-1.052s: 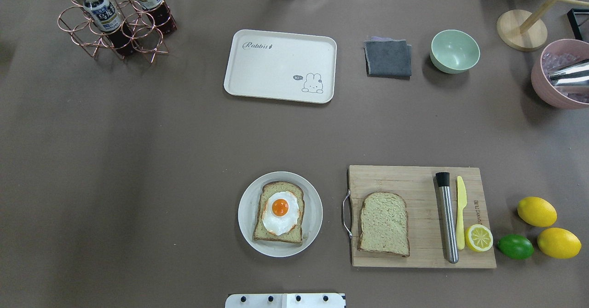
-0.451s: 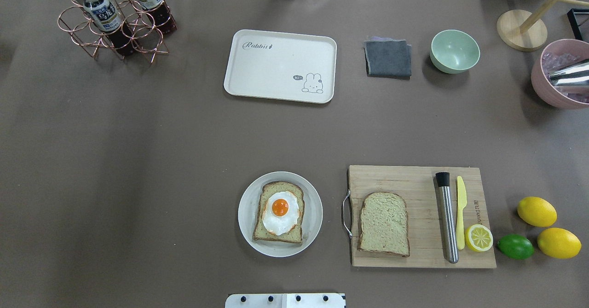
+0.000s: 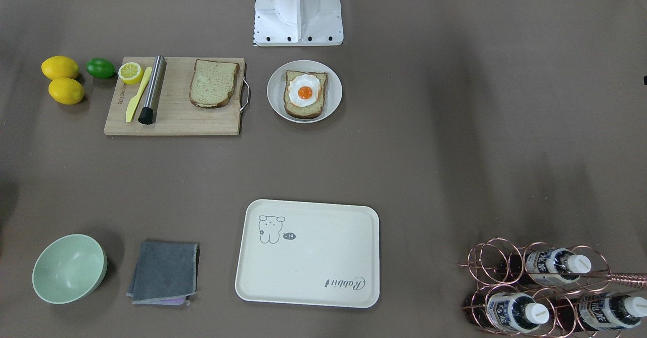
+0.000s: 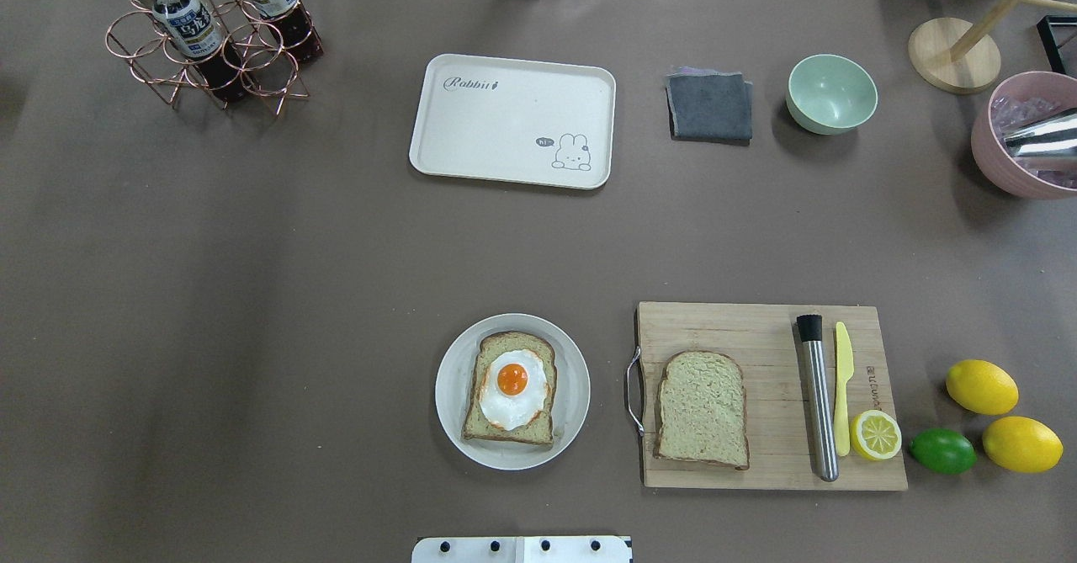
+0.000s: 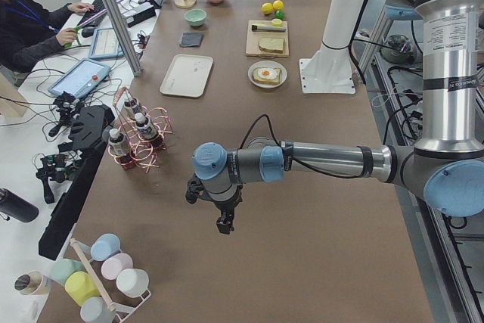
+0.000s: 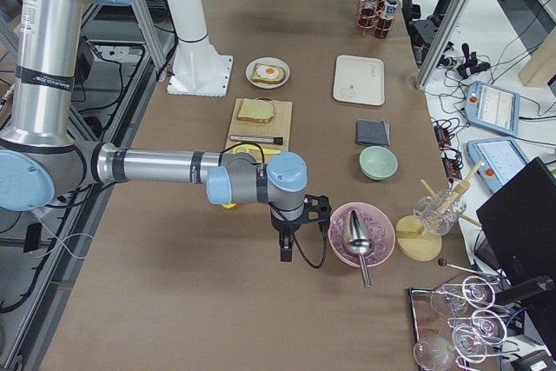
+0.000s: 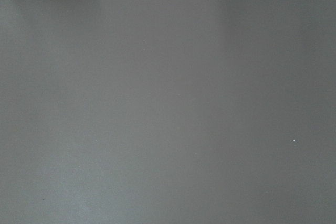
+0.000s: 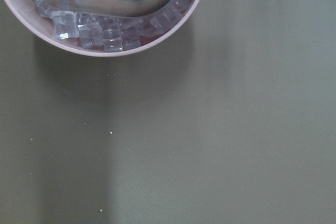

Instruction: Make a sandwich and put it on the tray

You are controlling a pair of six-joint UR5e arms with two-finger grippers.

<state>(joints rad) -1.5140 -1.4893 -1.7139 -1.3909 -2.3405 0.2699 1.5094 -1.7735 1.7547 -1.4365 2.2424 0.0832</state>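
Sandwich: not yet put together; its parts lay in two places, near the robot's base
Egg-topped slice (image 4: pixel 510 435): flat on a white plate (image 4: pixel 451 428), with the fried egg (image 4: pixel 511 386) lying on it, yolk up
Plain slice (image 4: pixel 702 410): flat on the wooden cutting board (image 4: pixel 740 327), at the end by the metal handle, just right of the plate in the overhead view
Tray (image 4: pixel 505 125): cream-white, on the far side of the table (image 4: pixel 252 294), well apart from both slices; nothing lay on it
Left gripper (image 5: pixel 224 225): hung fingers-down over bare brown table past the copper bottle rack (image 4: pixel 210 41), well apart from the food; its fingers stood wide apart
Right gripper (image 6: pixel 284 254): hung fingers-down just beside the pink bowl (image 4: pixel 1001 167) of ice cubes with a metal scoop (image 4: pixel 1039 138) in it; fingers wide apart
Board's other things: steel muddler (image 4: pixel 818 399), yellow knife (image 4: pixel 842 399) and lemon half (image 4: pixel 875 434) at the far end from the slice
Beside the board: a lime (image 4: pixel 942 450) and two lemons (image 4: pixel 981 386)
Right of the tray: folded grey cloth (image 4: pixel 711 107); then a green bowl (image 4: pixel 831 93)
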